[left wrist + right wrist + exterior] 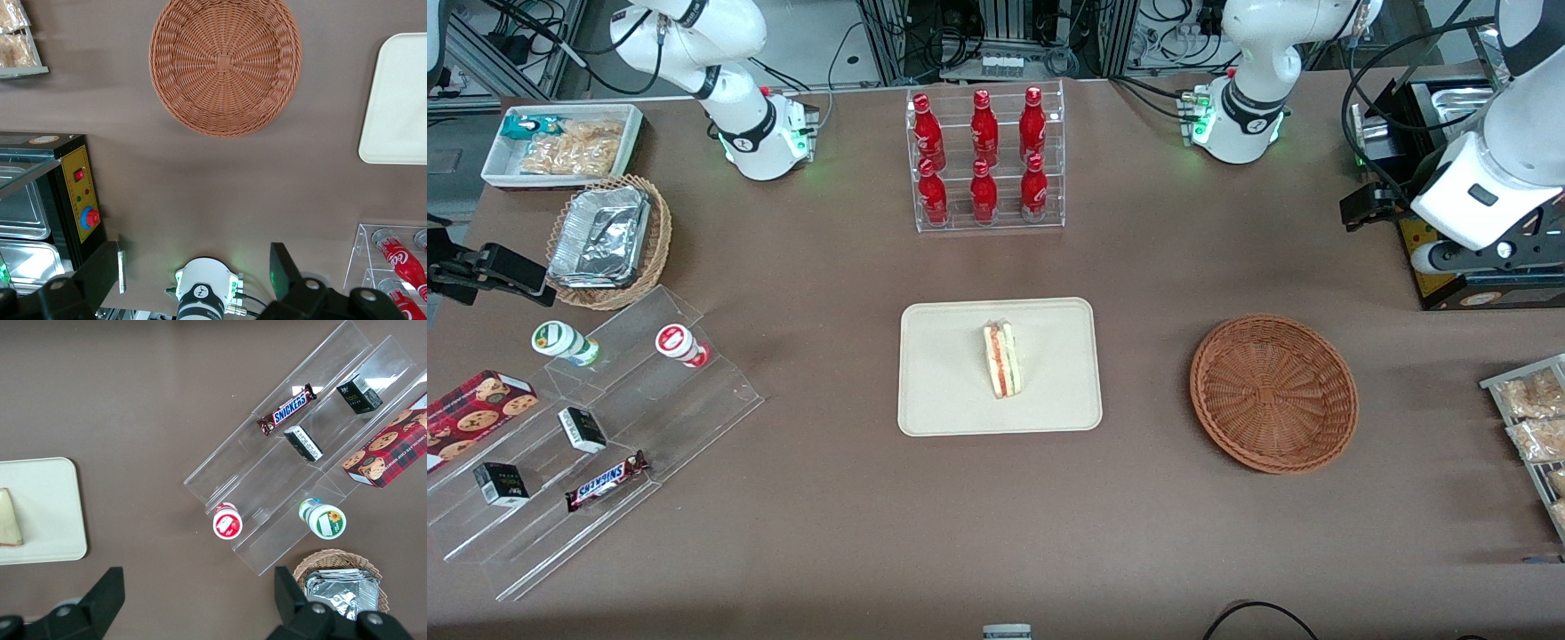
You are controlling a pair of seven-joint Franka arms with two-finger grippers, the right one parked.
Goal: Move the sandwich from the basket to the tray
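Note:
The sandwich (pixel 1002 359) stands on its edge in the middle of the cream tray (pixel 943 391), red and green filling facing up. The reddish-brown basket (pixel 1273 391) sits beside the tray toward the working arm's end of the table, and nothing is in it. My gripper (pixel 1369 206) hangs high above the table, farther from the front camera than the basket and near the working arm's end. In the left wrist view the gripper (pixel 200 263) is open with nothing between its fingers (pixel 107 267), and the basket (pixel 225 63) and a corner of the tray (pixel 400 100) show below.
A clear rack of red bottles (pixel 985 160) stands farther back than the tray. A black machine with steel pans (pixel 1449 267) sits under my gripper. Snack packets (pixel 1534 418) lie near the basket. A stepped acrylic shelf (pixel 587 444) and a tan basket (pixel 609 240) are at the parked arm's end.

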